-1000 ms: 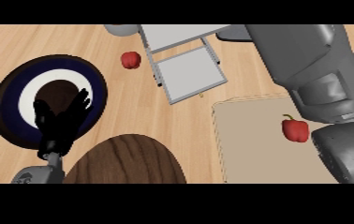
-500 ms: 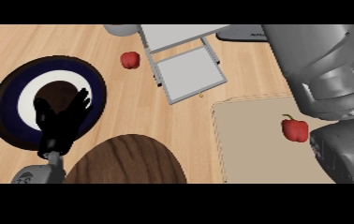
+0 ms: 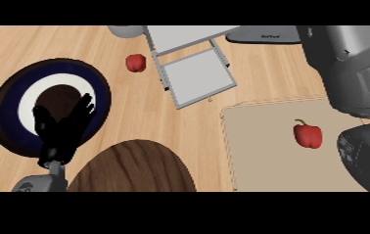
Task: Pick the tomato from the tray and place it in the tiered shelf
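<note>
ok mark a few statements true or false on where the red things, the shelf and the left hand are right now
1. A red stemmed vegetable lies on the beige tray. True.
2. A second red piece sits inside the tiered shelf. False: it lies on the counter, left of the shelf.
3. The left hand shows open over the dark blue and white plate. True.
4. The left hand holds the red stemmed vegetable. False: it holds nothing.
</note>
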Available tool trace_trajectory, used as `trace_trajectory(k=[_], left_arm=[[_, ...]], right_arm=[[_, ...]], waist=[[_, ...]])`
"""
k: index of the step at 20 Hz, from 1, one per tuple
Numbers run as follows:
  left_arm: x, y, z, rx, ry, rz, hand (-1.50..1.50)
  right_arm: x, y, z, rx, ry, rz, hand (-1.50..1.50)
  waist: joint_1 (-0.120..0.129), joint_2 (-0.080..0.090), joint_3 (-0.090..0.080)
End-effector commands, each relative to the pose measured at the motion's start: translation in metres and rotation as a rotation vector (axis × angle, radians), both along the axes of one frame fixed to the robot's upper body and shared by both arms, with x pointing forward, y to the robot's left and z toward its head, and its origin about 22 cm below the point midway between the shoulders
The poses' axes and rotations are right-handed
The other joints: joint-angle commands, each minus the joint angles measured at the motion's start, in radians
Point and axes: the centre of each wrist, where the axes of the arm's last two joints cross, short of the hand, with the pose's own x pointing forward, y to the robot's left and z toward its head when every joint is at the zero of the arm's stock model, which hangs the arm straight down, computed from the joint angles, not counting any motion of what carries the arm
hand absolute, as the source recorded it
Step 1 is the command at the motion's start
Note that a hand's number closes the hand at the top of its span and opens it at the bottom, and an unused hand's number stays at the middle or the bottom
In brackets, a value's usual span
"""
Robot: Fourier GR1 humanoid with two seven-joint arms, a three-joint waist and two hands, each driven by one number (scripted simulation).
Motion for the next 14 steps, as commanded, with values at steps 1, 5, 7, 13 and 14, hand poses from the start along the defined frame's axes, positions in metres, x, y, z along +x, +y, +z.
trace_trajectory(k=[1, 5, 7, 13, 14], left_arm=[[-0.008, -0.005, -0.004, -0.007, 0.074, 0.011, 0.00], [0.001, -0.005, -0.002, -0.012, 0.079, -0.001, 0.00], [-0.006, -0.009, -0.012, -0.006, 0.072, 0.006, 0.00], [0.006, -0.013, -0.001, 0.001, 0.057, 0.016, 0.00], [-0.009, -0.002, -0.018, 0.000, 0.061, 0.022, 0.00]], right_arm=[[0.003, -0.030, 0.007, 0.095, -0.028, -0.102, -1.50], [0.002, -0.066, 0.022, 0.102, -0.019, -0.257, -1.50], [0.006, -0.084, 0.012, 0.160, -0.030, -0.338, -1.50], [-0.004, -0.172, 0.019, 0.269, -0.008, -0.341, -1.50], [-0.006, -0.188, 0.015, 0.274, -0.007, -0.354, -1.50]], waist=[[0.000, 0.002, -0.005], [-0.004, 0.005, -0.006], [-0.002, 0.008, -0.006], [-0.008, 0.007, -0.005], [-0.006, 0.008, -0.005]])
